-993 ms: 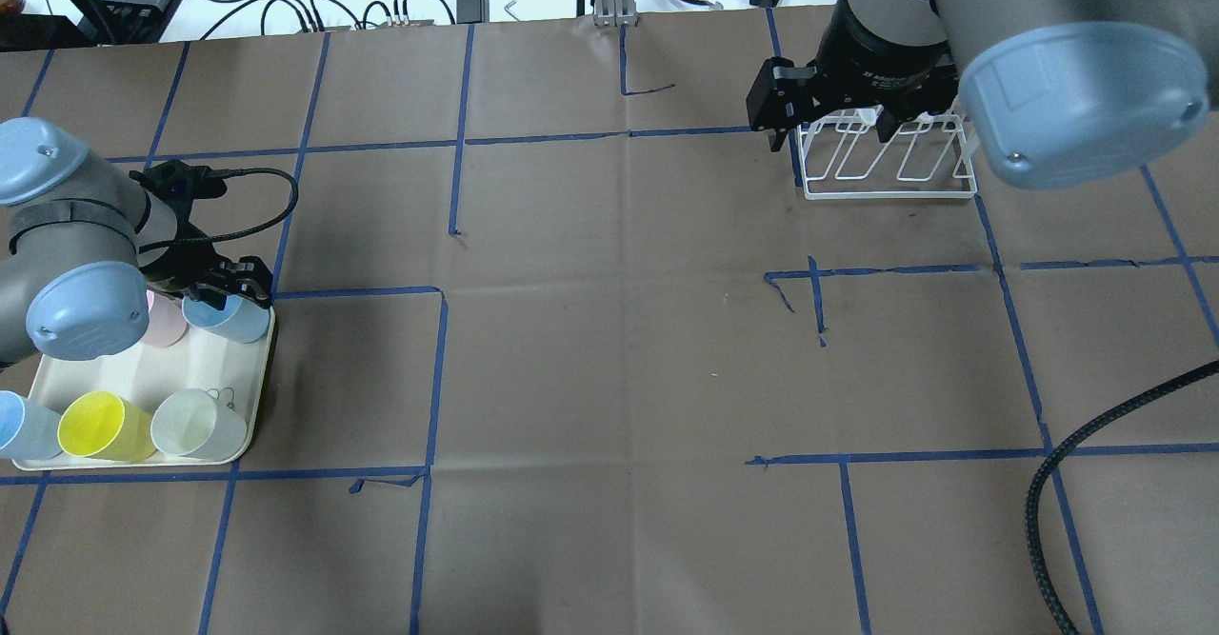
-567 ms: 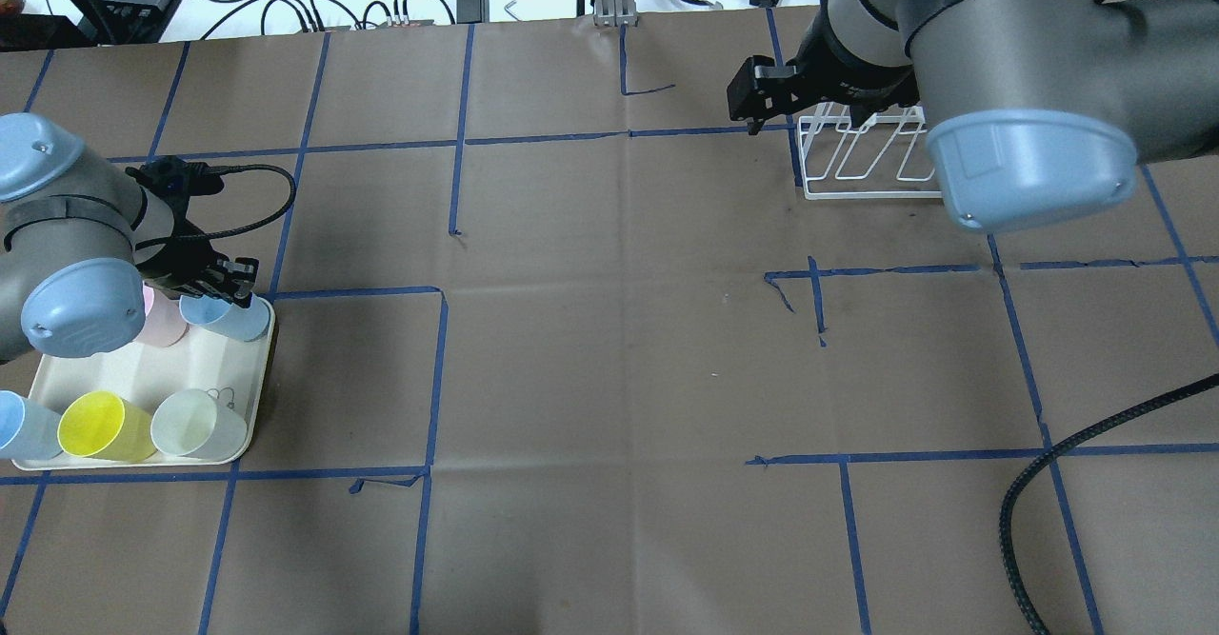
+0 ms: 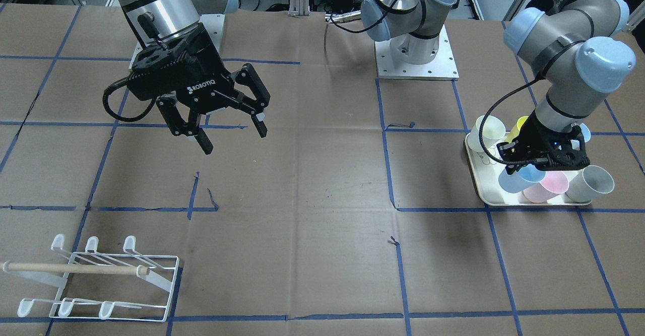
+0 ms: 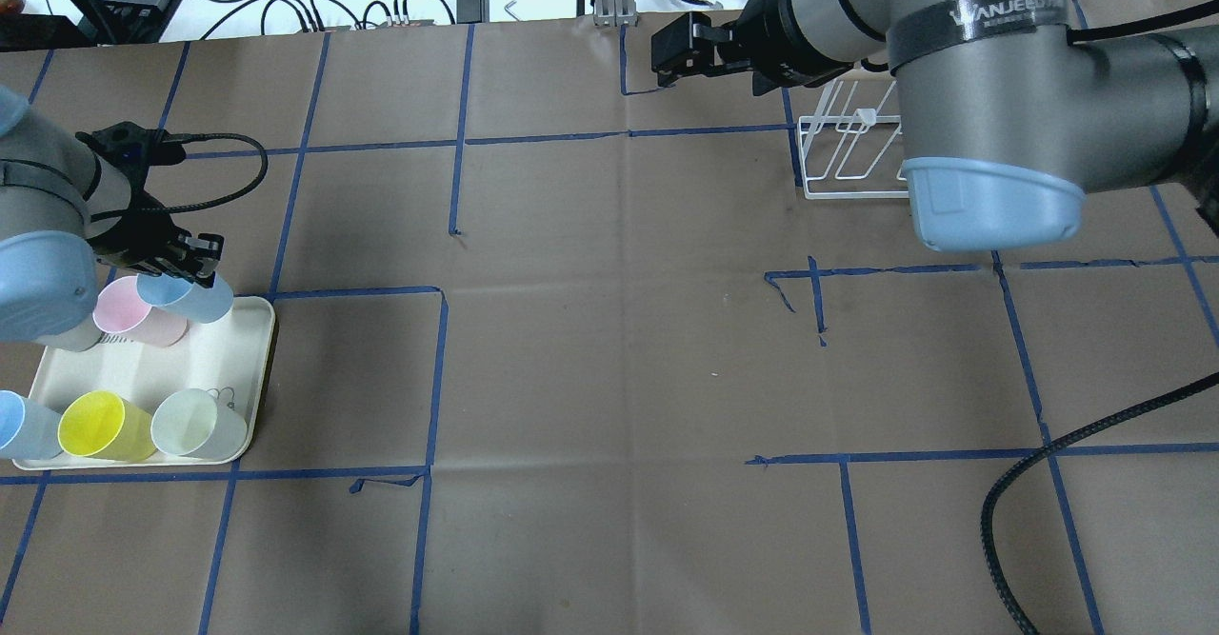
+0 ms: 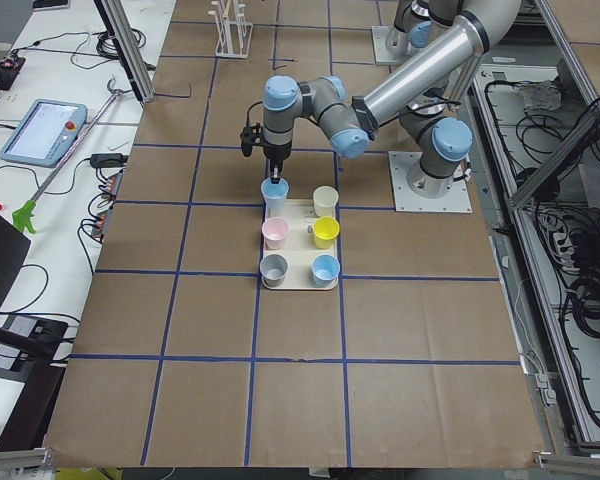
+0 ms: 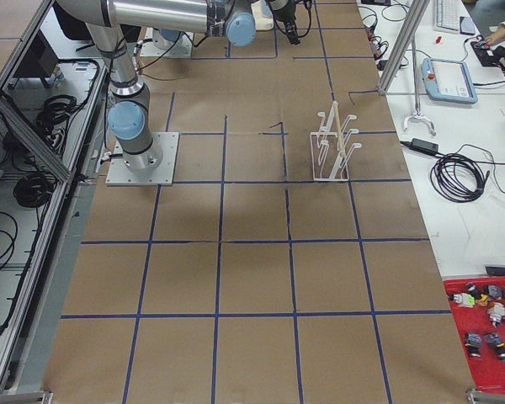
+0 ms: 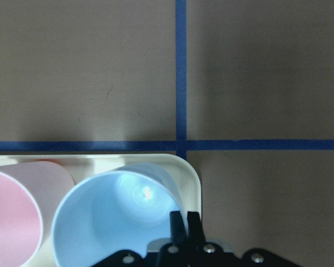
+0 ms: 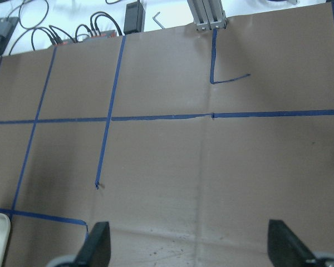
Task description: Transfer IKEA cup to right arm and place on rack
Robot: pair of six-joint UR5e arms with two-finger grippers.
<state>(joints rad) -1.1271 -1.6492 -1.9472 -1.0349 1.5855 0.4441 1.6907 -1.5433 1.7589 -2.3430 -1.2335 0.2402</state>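
Note:
My left gripper [image 4: 186, 264] is shut on the rim of a light blue cup [image 4: 195, 300] and holds it tilted at the far right corner of the cream tray [image 4: 249, 368]. The left wrist view shows the fingers [image 7: 185, 225] pinching the cup's rim [image 7: 100, 222]. In the front view the left gripper [image 3: 549, 160] holds the blue cup [image 3: 516, 180]. My right gripper [image 3: 234, 140] is open and empty, raised above the table. It shows in the overhead view [image 4: 709, 78] to the left of the white wire rack [image 4: 848, 154]. The rack [image 3: 95, 280] is empty.
The tray holds a pink cup [image 4: 129, 309], a yellow cup [image 4: 100, 426], a pale cup [image 4: 195, 423] and another blue cup [image 4: 19, 426]. A grey cup [image 3: 592, 182] lies beside the pink one. A black ribbed cable [image 4: 1048, 464] crosses the table's near right.
My left gripper has closed on the blue cup and risen slightly. My right arm has swung left, taking its open gripper from over the rack to the rack's left.

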